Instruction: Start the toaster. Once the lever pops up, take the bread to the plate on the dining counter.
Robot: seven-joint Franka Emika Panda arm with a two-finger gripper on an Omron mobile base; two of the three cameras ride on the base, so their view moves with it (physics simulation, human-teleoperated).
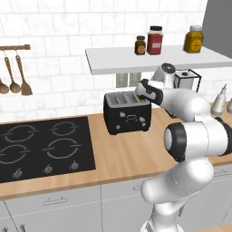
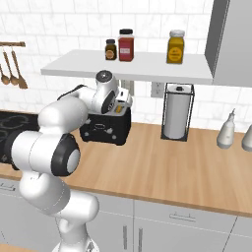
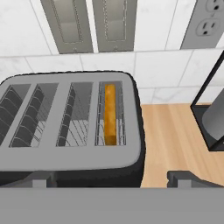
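Toaster [image 1: 127,113] is the landmark here, black and boxy, standing on the wooden counter [image 1: 122,156] against the white tiled wall. Far to its left, three wooden utensils [image 1: 13,79] hang from a rail. Just left of the toaster, the black hob [image 1: 43,147] sits set into the counter.

At the toaster itself, the hand view looks straight down on its grey top [image 3: 65,124]. The bread [image 3: 110,114] stands edge-up in the slot nearest the right end, only its tan-brown crust showing, sunk between the wire guides. The other slots hold nothing but wires.

The gripper [image 3: 111,179] hangs directly above the toaster's right end. Its fingers [image 3: 186,178] stand wide apart, one over the toaster's front edge, the other out over bare counter to the toaster's right, gripping nothing and clear of the bread.

Above the toaster runs a white shelf [image 1: 149,59] with three jars [image 1: 155,40]. Behind the toaster, two switch plates show on the tiles. Right of the toaster stands a paper-towel roll in a black frame [image 2: 177,113], and further right again, two pale bottles [image 2: 227,130] on the counter.
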